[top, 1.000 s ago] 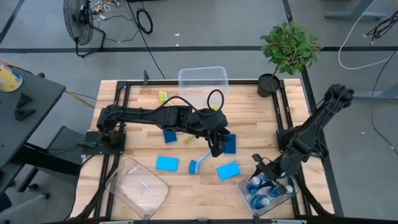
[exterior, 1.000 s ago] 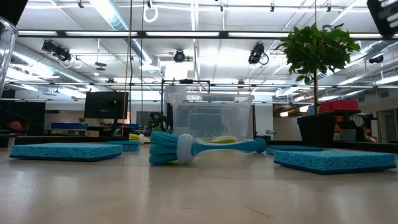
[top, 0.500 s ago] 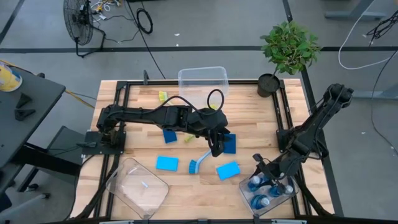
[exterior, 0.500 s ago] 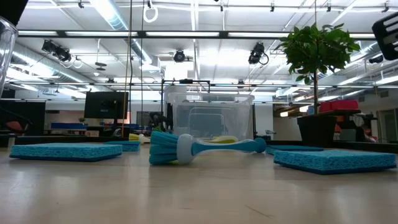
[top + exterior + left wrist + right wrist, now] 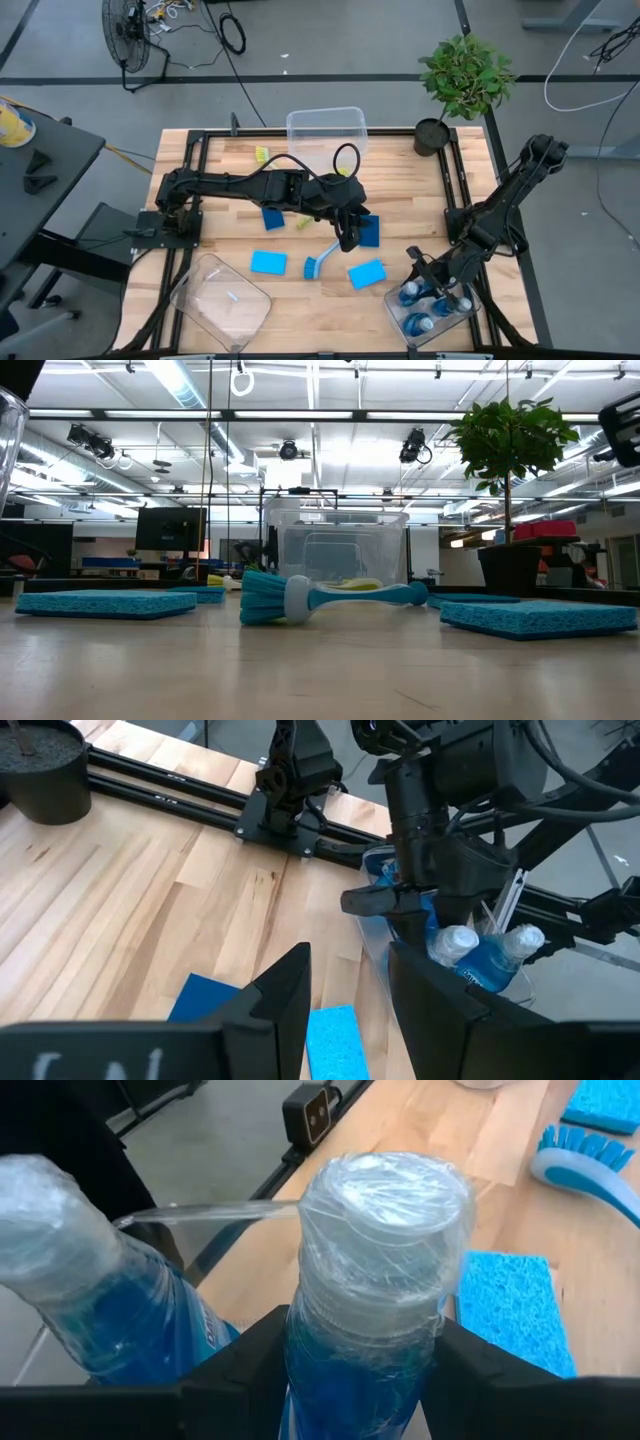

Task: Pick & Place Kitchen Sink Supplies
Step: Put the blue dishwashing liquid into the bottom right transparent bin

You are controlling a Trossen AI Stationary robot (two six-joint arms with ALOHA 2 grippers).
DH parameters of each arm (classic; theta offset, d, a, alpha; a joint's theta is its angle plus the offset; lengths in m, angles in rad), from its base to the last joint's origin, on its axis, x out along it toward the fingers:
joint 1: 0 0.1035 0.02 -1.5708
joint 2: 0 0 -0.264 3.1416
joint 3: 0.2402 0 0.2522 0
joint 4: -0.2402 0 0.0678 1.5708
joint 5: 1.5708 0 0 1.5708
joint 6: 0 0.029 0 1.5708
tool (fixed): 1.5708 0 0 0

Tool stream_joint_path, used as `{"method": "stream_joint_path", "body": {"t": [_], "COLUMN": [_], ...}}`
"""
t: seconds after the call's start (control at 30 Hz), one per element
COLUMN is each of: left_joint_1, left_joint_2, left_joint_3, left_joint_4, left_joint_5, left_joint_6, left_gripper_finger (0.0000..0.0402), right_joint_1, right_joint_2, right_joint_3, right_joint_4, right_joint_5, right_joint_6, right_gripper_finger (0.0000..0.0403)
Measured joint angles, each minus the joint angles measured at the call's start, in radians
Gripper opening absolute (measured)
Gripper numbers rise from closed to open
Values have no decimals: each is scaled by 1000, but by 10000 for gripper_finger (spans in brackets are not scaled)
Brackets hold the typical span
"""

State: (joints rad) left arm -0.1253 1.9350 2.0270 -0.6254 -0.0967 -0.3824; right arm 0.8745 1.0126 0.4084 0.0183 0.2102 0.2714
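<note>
At the tabletop's front right corner, the right gripper (image 5: pixel 362 1370) clasps a blue soap bottle (image 5: pixel 372 1280) inside the clear bin (image 5: pixel 430 315). The left gripper (image 5: pixel 348 995) hovers mid-tabletop, empty, fingers narrowly parted, beside the blue brush (image 5: pixel 320 260) and sponges (image 5: pixel 366 273).

This is a robotics lab set in a large industrial hall, not a real kitchen. The wooden table (image 5: pixel 320 290) stands on a bare concrete floor (image 5: pixel 330 40), framed by black metal rails (image 5: pixel 455 180) to which the two arms' bases are bolted. Beyond the table's far edge a floor fan (image 5: pixel 125 30) and loose cables (image 5: pixel 232 32) lie on the concrete. Seen level across the table, an open ceiling with fluorescent strip lights (image 5: pixel 170 378), pipes and hanging fixtures stretches behind the potted plant (image 5: pixel 510 435), with a dark monitor (image 5: pixel 170 528) and equipment benches farther back.
</note>
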Motion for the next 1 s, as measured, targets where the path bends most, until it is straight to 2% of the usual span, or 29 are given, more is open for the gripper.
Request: {"method": "stream_joint_path", "body": {"t": [0.27,0.7,1.0], "left_joint_1": [0,0,0], "left_joint_2": [0,0,0], "left_joint_3": [0,0,0], "left_joint_4": [0,1,1], "left_joint_5": [0,0,0], "left_joint_6": [0,0,0], "left_gripper_finger": [139,139,139], "right_joint_1": [0,0,-1], "right_joint_2": [0,0,0], "right_joint_3": [0,0,0], "right_joint_4": [41,46,46], "right_joint_5": [-1,-19,-29], "right_joint_6": [-44,-40,-40], "right_gripper_finger": [178,214,217]}}
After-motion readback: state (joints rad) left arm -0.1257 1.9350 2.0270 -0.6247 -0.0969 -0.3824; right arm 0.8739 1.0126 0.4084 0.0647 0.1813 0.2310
